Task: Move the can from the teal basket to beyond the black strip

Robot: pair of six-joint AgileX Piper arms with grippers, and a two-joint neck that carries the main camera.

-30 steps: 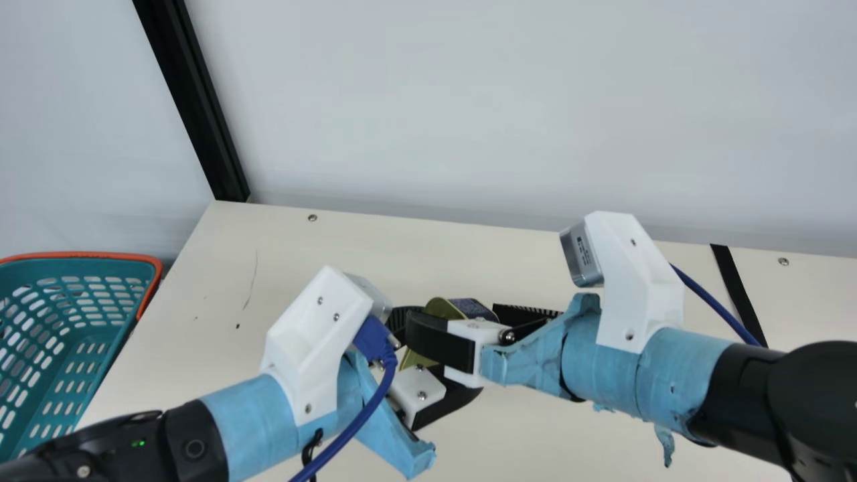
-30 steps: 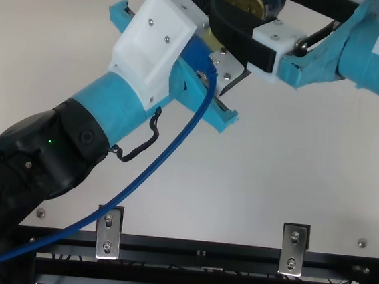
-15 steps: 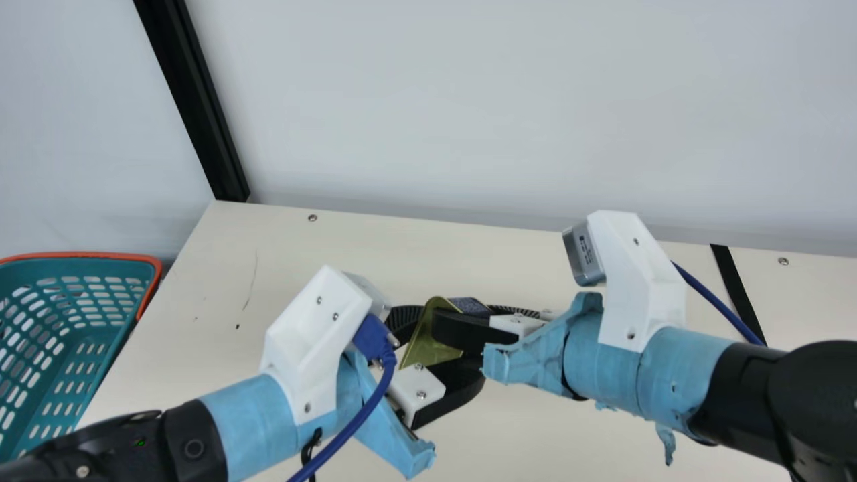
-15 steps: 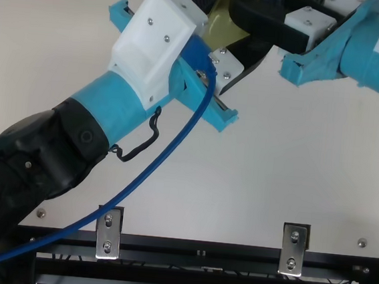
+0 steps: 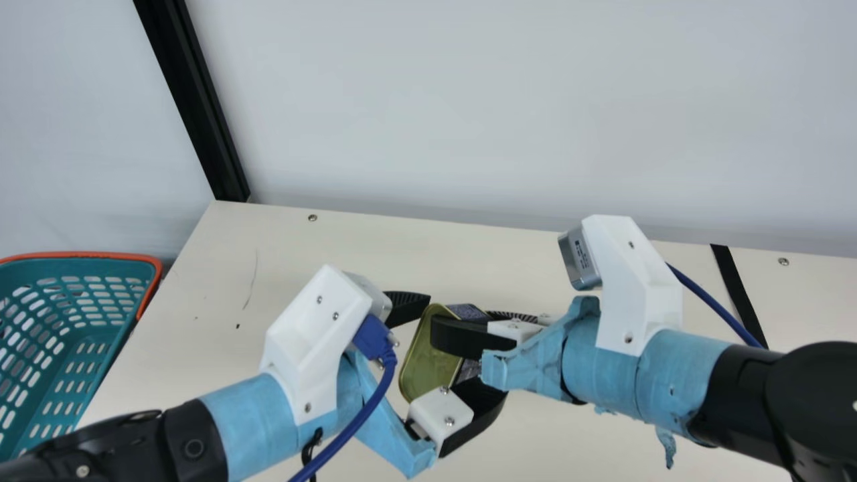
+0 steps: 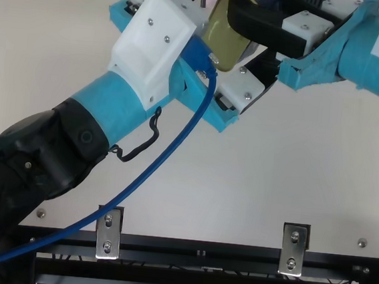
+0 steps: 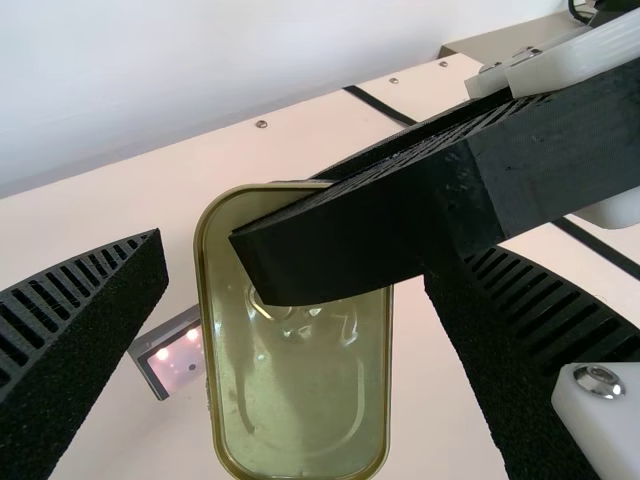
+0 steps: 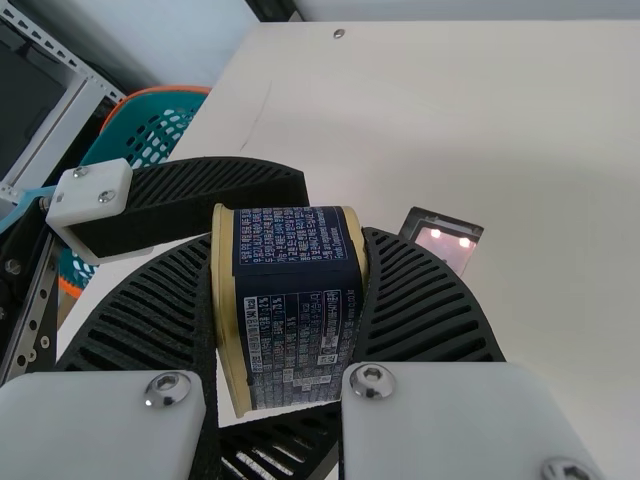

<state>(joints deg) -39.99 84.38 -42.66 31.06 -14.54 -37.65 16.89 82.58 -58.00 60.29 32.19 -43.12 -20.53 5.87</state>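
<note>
can gripped by right hand over bench; left hand open around it | left hand best withdrawn straight toward main-view 8 o'clock; can then carried toward 3 o'clock, beyond black strip

You have 1 can, 1 teal basket, 1 black strip, 1 dark-edged flat item and 2 arms.
</note>
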